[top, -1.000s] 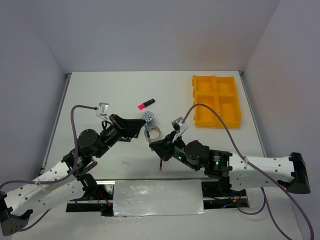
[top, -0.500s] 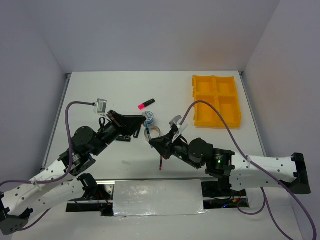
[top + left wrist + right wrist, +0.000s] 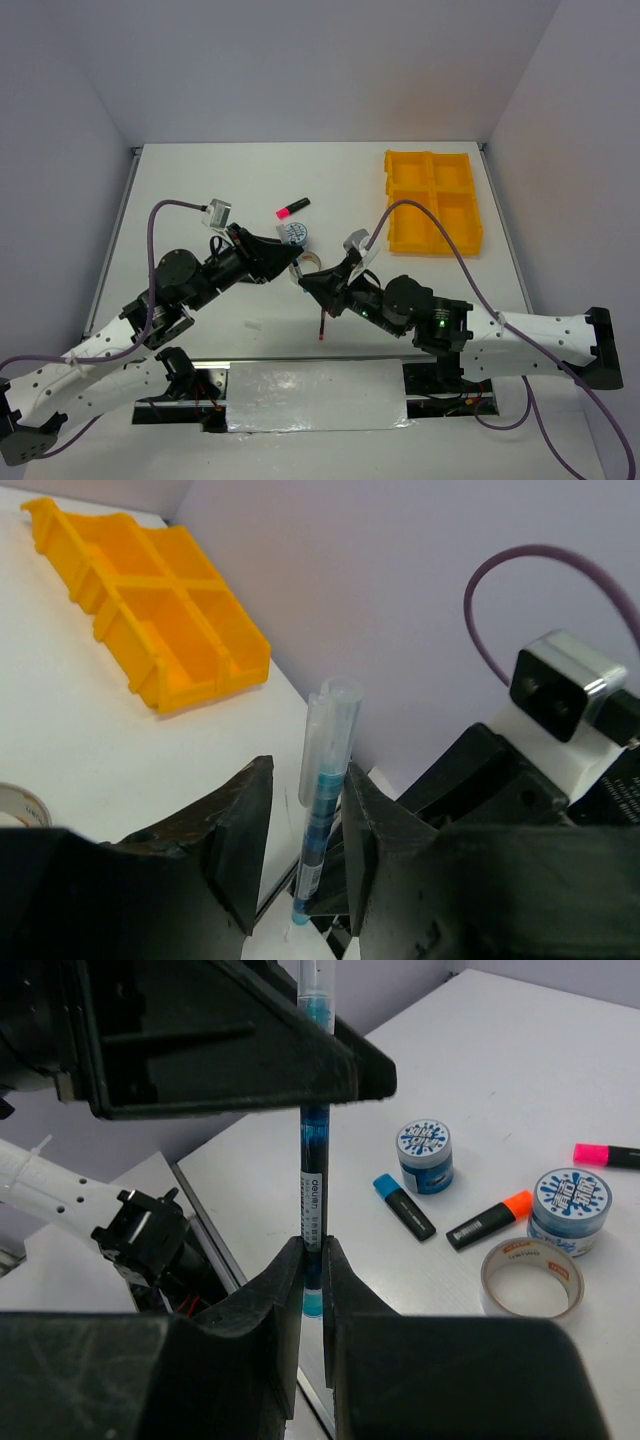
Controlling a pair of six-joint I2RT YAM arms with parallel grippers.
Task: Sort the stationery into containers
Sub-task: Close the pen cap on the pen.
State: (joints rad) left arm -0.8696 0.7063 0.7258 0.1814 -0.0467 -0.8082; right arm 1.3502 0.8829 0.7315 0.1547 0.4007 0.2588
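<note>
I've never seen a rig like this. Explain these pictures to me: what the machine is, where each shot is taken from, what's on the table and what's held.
These are two robot arms, the left arm and the right arm, bolted at the near edge of a white table. One picture looks down from above; the other two come from a camera on each wrist. Each arm ends in a two-finger pincer. The right pincer is shut on a clear pen with blue ink; the left pincer stands open around the same pen. On the table lie a pink highlighter, an orange highlighter, a blue highlighter, two blue-white jars, a tape ring and, farther off, a yellow tray with four compartments.
</note>
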